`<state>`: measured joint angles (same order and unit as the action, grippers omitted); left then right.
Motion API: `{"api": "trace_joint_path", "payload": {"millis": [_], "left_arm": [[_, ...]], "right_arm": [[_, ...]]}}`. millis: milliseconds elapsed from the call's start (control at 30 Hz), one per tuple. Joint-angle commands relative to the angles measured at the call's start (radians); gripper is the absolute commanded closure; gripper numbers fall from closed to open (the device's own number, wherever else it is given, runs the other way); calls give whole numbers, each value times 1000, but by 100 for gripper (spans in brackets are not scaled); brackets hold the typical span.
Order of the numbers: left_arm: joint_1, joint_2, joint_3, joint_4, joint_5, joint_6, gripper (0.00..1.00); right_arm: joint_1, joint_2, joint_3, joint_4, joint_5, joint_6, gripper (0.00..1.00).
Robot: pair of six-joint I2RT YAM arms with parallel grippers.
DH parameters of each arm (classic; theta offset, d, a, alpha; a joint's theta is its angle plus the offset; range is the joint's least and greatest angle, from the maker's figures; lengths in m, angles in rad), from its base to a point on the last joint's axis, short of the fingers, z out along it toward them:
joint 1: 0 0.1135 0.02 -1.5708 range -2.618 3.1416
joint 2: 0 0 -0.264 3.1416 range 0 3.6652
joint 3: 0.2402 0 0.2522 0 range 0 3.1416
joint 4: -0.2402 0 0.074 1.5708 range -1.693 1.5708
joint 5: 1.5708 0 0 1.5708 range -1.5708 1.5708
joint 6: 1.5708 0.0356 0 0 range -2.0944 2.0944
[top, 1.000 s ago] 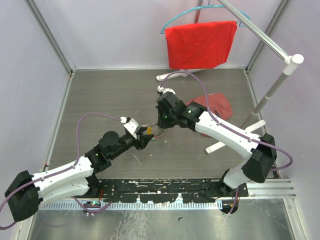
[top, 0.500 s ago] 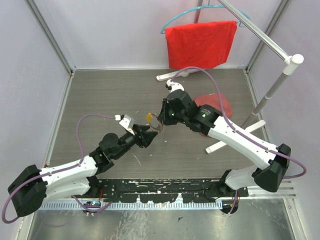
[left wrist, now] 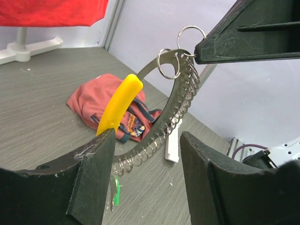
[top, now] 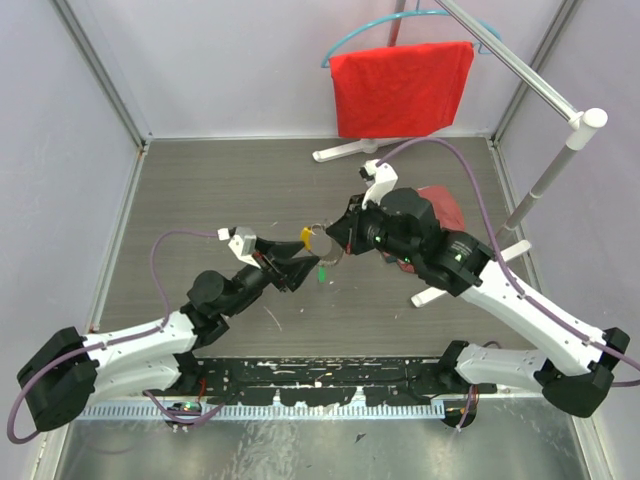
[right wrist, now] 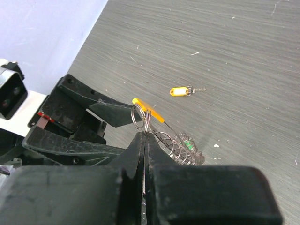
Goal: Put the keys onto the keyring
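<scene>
Top view: left gripper [top: 300, 270] and right gripper [top: 335, 243] meet over mid-table. The keyring [top: 320, 240] is between them, clear of the surface. A green key [top: 323, 272] hangs at its near end.

Left wrist view: the left jaws are spread and the keyring's coil passes between them. Its yellow section [left wrist: 119, 105] runs down behind the left finger; contact cannot be told. A red bag [left wrist: 89, 101] lies beyond.

Right wrist view: the right fingers are pressed together, pinching the keyring's top. A key [right wrist: 180, 91] with a yellow tag lies on the table farther off, well apart.
</scene>
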<state>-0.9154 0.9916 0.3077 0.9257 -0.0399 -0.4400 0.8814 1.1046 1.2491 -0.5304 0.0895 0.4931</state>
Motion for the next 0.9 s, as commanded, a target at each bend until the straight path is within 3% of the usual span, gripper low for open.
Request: {"api": "trace_joint_path", "payload": {"millis": [0,233,567,867], "left_arm": [[-4,28,21,124,50,-4,35],[-4,69,46,217,97,-16,33],[-4,52,50,256,52,14,24],[-4,32,64,261,47,2,30]], "right_arm": [[-1,-46,-7,101,-35,-46,99],[-1,-72,-16,98,-60,-69,99],[-1,-100,-36,97,-163,-127,99],[-1,-115,-48,109,-206,-149,99]]}}
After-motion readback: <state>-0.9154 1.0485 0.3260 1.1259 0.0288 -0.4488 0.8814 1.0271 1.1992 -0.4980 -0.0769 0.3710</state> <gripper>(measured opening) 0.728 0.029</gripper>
